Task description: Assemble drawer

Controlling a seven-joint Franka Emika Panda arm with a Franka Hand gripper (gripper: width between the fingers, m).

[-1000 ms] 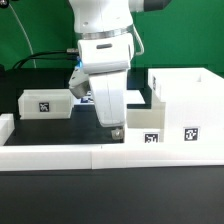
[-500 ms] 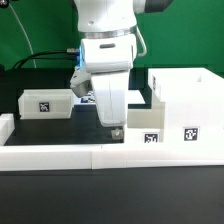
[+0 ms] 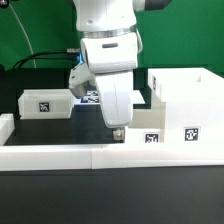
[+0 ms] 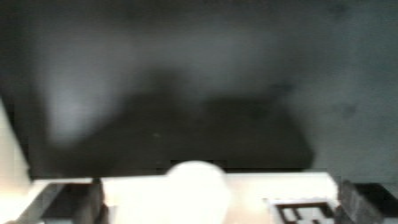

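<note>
My claw (image 3: 118, 130) hovered by the tray (image 3: 150, 135) touching the box shell (image 3: 186, 100), probably to grasp it; whether clenched, I couldn't tell.

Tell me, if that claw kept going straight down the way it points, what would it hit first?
Probably the bare black table, just beside the low white tray; depth is unclear, so the claw might clip the tray's edge.

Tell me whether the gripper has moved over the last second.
Yes. The gripper has shifted slightly toward the exterior view's right, nearer the tall box shell, which stayed put.
</note>
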